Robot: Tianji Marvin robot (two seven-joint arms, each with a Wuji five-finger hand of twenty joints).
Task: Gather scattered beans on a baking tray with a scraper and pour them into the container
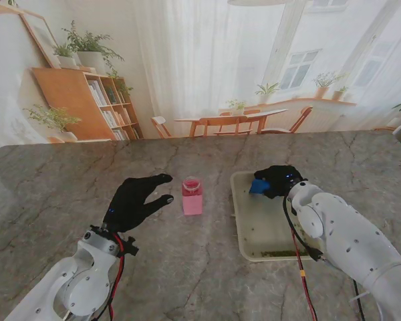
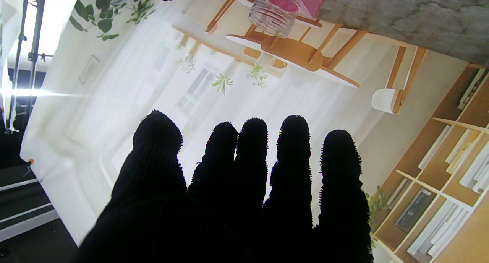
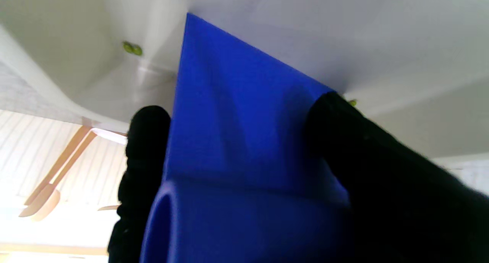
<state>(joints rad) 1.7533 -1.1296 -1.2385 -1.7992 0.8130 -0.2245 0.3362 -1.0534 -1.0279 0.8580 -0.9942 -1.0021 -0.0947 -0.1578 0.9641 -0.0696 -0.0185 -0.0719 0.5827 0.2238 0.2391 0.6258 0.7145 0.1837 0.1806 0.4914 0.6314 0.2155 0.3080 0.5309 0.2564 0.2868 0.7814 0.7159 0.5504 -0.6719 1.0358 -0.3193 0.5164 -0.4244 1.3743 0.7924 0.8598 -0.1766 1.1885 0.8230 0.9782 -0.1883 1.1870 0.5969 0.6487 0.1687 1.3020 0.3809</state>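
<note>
A pale baking tray [image 1: 248, 231] lies on the marble table to my right. Green beans [image 1: 279, 253] are heaped in a line along its near edge; a couple of stray beans [image 3: 132, 48] show in the right wrist view. My right hand [image 1: 279, 180] is over the tray's far end, shut on a blue scraper [image 1: 258, 186] whose blade [image 3: 229, 114] reaches down to the tray floor. A pink container [image 1: 192, 196] with a clear ribbed mouth [image 2: 272, 16] stands left of the tray. My left hand [image 1: 135, 200] hovers open just left of the container, fingers spread.
The grey marble table [image 1: 67, 194] stretches wide on both sides. A red and black cable [image 1: 301, 267] hangs from my right forearm across the tray's near right corner. Behind the table is a backdrop of a room with shelves and chairs.
</note>
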